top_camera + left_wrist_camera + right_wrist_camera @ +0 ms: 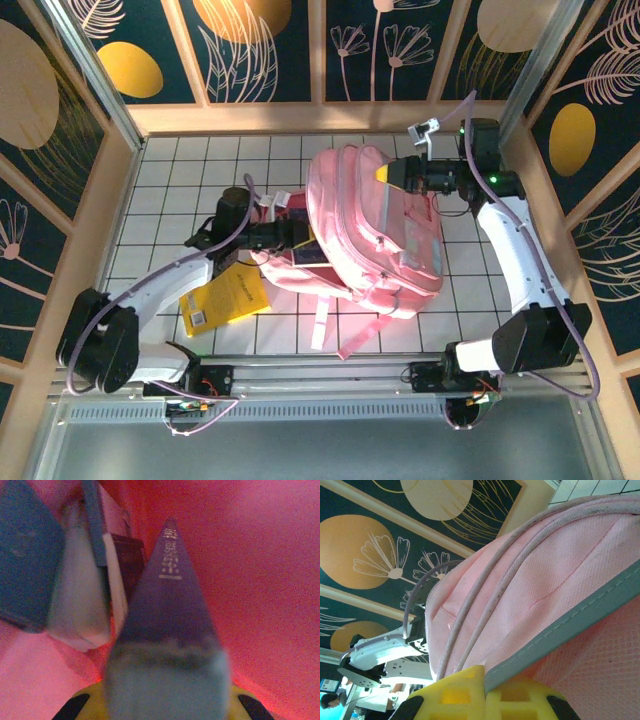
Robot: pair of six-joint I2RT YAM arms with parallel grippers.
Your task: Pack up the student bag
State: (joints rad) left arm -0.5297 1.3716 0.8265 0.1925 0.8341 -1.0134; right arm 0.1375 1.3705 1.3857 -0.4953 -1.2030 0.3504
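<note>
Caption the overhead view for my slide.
Left pincer holds a dark book in the student bag opening; right pincer clamps the bag's edge.

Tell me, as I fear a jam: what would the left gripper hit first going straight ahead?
Probably the pink inner wall of the backpack, struck by the tip of the dark book that the left gripper holds. The other books to its left sit off that line; depth is unclear.

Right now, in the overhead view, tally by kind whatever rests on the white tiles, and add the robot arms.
student bag: 1
yellow booklet: 1
robot arms, left and right: 2
Total: 4
</note>
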